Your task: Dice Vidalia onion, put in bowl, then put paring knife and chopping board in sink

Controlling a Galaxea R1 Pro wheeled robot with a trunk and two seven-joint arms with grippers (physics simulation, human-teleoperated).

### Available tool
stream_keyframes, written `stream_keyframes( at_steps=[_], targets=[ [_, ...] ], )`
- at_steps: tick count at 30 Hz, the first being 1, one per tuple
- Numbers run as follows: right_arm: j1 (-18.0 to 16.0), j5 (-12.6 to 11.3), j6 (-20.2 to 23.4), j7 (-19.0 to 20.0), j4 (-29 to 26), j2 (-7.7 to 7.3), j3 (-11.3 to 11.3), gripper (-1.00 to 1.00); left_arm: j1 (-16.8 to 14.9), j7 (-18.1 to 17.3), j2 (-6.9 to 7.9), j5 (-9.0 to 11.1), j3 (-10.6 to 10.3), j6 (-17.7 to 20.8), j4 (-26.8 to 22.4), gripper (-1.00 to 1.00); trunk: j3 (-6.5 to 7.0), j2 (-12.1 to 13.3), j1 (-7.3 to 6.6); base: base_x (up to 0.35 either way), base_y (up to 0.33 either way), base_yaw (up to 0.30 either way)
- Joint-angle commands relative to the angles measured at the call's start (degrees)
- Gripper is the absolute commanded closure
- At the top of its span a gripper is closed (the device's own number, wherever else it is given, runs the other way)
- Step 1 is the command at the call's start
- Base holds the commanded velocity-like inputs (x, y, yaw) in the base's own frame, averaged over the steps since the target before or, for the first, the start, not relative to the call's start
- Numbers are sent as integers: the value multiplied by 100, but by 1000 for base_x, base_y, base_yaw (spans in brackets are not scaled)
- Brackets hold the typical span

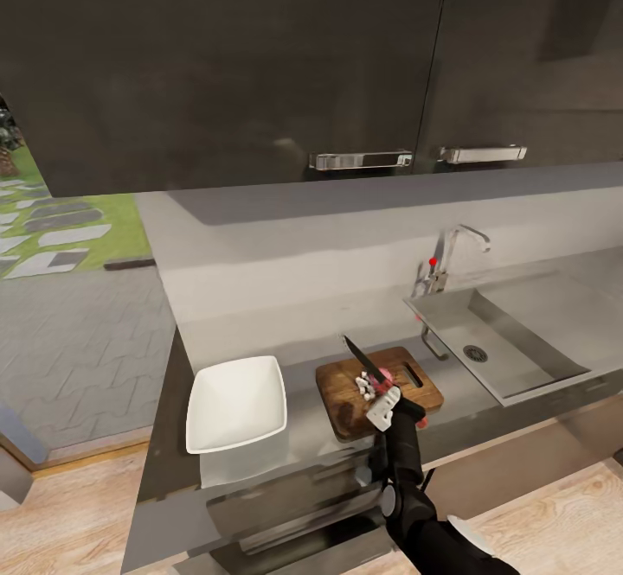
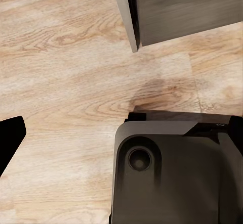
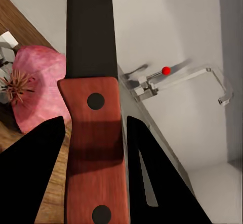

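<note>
At lower centre of the head view, the knife (image 1: 362, 360) is held by the right gripper (image 1: 386, 404) over the board (image 1: 339, 393), blade angled up and to the left. Seen from the right wrist, the red handle (image 3: 94, 148) is clamped between both dark fingers (image 3: 30, 173). The onion (image 3: 36, 98), partly cut, lies on the board just beside the blade, with pale diced bits (image 1: 364, 385) next to it. The white bowl (image 1: 235, 404) is set to the left of the board on the countertop (image 1: 303, 437); the sink (image 1: 497, 346) is seen at right. The left gripper is pointed at the wooden floor (image 2: 66, 82), its state impossible to tell. Bits could be scattered off the board if the blade is brought down crookedly, and the rounded remainder could be rolled toward the sink.
</note>
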Motion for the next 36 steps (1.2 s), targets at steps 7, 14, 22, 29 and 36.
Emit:
stream_keyframes(
  at_steps=[7, 14, 22, 29, 36],
  targets=[
    [-8, 13, 50, -7, -2, -23, 21, 100, -10, 8, -15, 58, -48, -38, 70, -100, -12, -12, 3, 0, -148, 0],
    [-8, 2, 50, -7, 5, -24, 22, 100, -10, 8, -16, 58, -48, -38, 73, -100, -12, -12, 3, 0, -20, 0],
    [-8, -14, 59, 113, 83, -7, 15, 100, -10, 8, -16, 58, -48, -38, 73, -100, -12, -12, 3, 0, 0, 0],
    [-8, 1, 59, 376, 94, -6, 13, 100, -10, 8, -16, 58, -48, -38, 73, -100, -12, -12, 3, 0, 0, 0],
    [-8, 7, 54, 380, 89, -18, 1, 100, -10, 8, -16, 58, -48, -38, 73, -100, -12, -12, 3, 0, 0, 0]
  ],
)
